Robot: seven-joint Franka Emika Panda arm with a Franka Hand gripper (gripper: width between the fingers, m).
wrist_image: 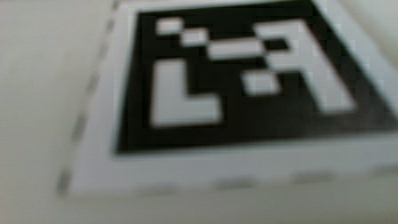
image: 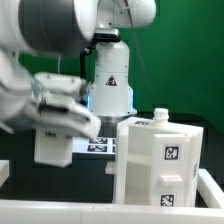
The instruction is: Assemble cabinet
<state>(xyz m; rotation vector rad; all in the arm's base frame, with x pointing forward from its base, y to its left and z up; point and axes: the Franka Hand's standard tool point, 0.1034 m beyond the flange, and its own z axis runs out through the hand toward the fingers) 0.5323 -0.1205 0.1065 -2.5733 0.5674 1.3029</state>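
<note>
The cabinet [image: 160, 165] is a tall white box with black-and-white square tags, standing at the exterior view's right front. A small knob-like piece [image: 160, 116] sticks up from its top. My gripper [image: 52, 150] hangs low at the exterior view's left, apart from the cabinet. A white blocky shape sits under the wrist there, and I cannot tell whether it is the hand or a held part. The wrist view is filled by one blurred black-and-white tag [wrist_image: 240, 75] on a pale surface, very close. My fingers do not show in it.
The marker board [image: 100, 147] lies flat on the dark table behind the gripper and the cabinet. The arm's white base [image: 110, 75], with a black warning triangle, stands at the back middle. A pale rail [image: 60, 212] runs along the front edge.
</note>
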